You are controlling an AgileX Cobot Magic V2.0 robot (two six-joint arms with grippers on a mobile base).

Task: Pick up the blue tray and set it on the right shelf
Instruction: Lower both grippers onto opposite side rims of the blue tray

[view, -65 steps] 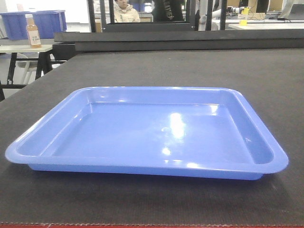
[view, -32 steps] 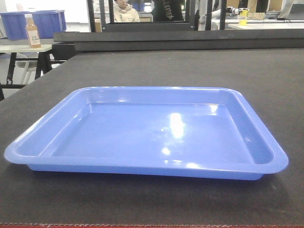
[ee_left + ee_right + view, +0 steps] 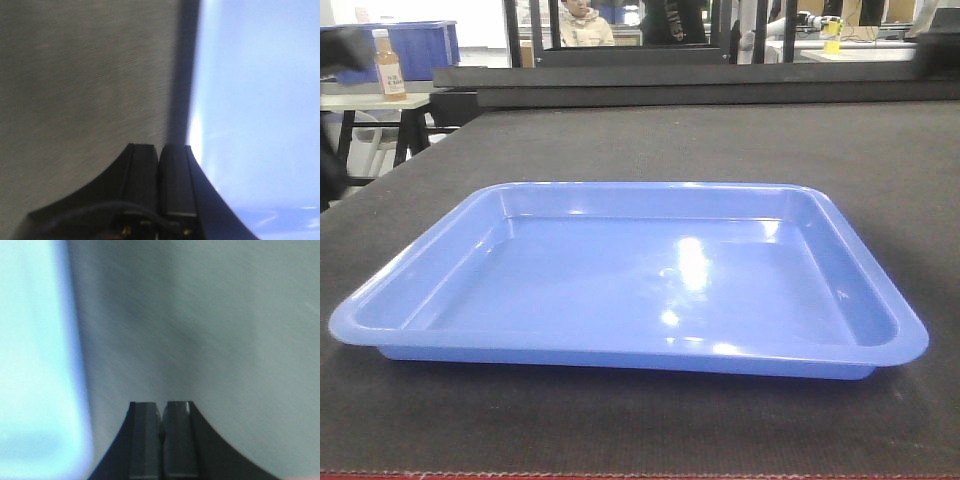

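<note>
The blue tray lies flat and empty on the black-topped table, close to its near edge. In the left wrist view my left gripper is shut with nothing in it. It hovers above the table just outside the blue tray's left rim. In the right wrist view my right gripper is also shut and empty, over bare table, with the blue tray blurred to its left. Neither gripper touches the tray. The right shelf is out of view.
Dark blurred shapes show at the upper left and upper right edges of the front view. Behind on the left, a side table holds a deep blue bin and a bottle. A person sits behind the table's raised back rail.
Dark blurred shapes have come into the front view at the upper left and upper right edges. The blue tray has stayed where it was.
</note>
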